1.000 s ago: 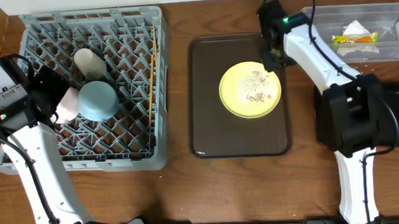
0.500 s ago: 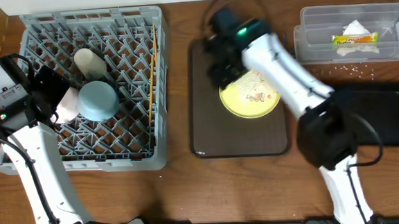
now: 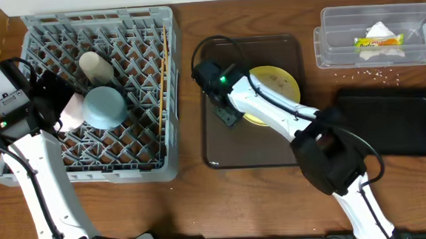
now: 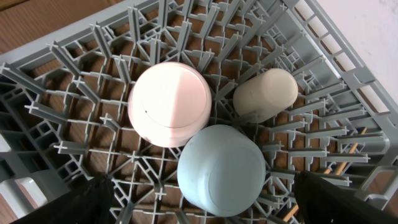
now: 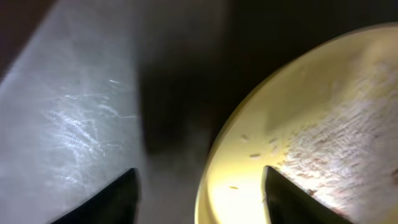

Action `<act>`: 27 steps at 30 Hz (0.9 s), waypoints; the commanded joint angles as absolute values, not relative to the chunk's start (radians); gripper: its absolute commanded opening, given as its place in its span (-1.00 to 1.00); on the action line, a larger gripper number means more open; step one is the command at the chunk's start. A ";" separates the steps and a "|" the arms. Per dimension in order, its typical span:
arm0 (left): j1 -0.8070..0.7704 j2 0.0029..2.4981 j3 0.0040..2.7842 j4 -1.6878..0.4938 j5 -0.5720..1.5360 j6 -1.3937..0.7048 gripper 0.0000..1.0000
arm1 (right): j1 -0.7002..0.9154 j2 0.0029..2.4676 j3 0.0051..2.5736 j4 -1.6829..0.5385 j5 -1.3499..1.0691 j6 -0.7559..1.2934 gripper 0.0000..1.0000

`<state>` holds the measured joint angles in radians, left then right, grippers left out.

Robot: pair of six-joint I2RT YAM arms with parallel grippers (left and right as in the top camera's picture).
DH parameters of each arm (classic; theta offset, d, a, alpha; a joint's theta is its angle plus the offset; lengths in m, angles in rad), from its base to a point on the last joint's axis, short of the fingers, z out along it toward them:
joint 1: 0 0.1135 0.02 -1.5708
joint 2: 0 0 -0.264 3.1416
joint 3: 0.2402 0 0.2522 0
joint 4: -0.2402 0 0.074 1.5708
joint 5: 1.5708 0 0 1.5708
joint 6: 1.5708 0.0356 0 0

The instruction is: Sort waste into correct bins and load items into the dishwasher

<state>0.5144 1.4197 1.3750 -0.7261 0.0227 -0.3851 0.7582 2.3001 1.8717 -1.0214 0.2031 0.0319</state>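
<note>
Through the right wrist camera I see the right gripper (image 5: 199, 202) with its fingers spread wide, one in each lower corner of the frame, and nothing held. The left edge of the yellow plate (image 5: 298, 124) curves down into the gap between them, closer to the right-hand finger. I can't tell whether either finger touches it. A few pale crumbs (image 5: 252, 155) lie on the plate near that edge, and the bare floor of the brown tray (image 5: 81, 112) fills the left of the frame.

From overhead, that gripper sits over the left half of the brown tray at the plate's left rim, and the arm crosses the plate's lower part. The plate lies in the tray's upper middle. More crumbs are scattered on the table (image 3: 203, 201) just below the clear tub (image 3: 325, 38) at upper right. The tub holds the napkin (image 3: 380, 29) and the wrapper (image 3: 377, 43). The black tray (image 3: 391, 120) lies below it.

The left gripper (image 4: 200, 198) hangs over the rack (image 4: 68, 74) with its fingers wide apart in the bottom corners and gripping nothing. Directly under it are the blue bowl (image 4: 221, 168), the white bowl (image 4: 168, 102) touching it at upper left, and the white cup (image 4: 264, 93) on its side at upper right. The chopsticks (image 3: 162, 78) lie along the rack's right side.
</note>
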 commanded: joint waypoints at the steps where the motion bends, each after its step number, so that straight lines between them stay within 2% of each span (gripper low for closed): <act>1: 0.516 1.425 1.380 -0.726 0.014 -0.379 0.87 | 0.754 2.296 1.837 -1.007 0.227 0.076 0.02; 9: 0.516 1.425 1.380 -0.726 0.014 -0.379 0.87 | 0.755 2.297 1.733 -0.915 0.200 0.082 -0.06; 12: 0.516 1.425 1.380 -0.726 0.014 -0.379 0.87 | 0.755 2.297 1.723 -0.911 0.200 0.110 -0.34; 16: 0.516 1.425 1.380 -0.726 0.014 -0.379 0.88 | 0.760 2.296 1.729 -0.911 0.202 0.119 -0.95; 27: 0.516 1.425 1.380 -0.726 0.014 -0.379 0.88 | 0.820 2.296 1.809 -0.936 0.346 0.115 -0.98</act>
<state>0.5144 1.4197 1.3750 -0.7261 0.0227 -0.3851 0.7879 2.2810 1.7718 -0.9310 0.2852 0.1066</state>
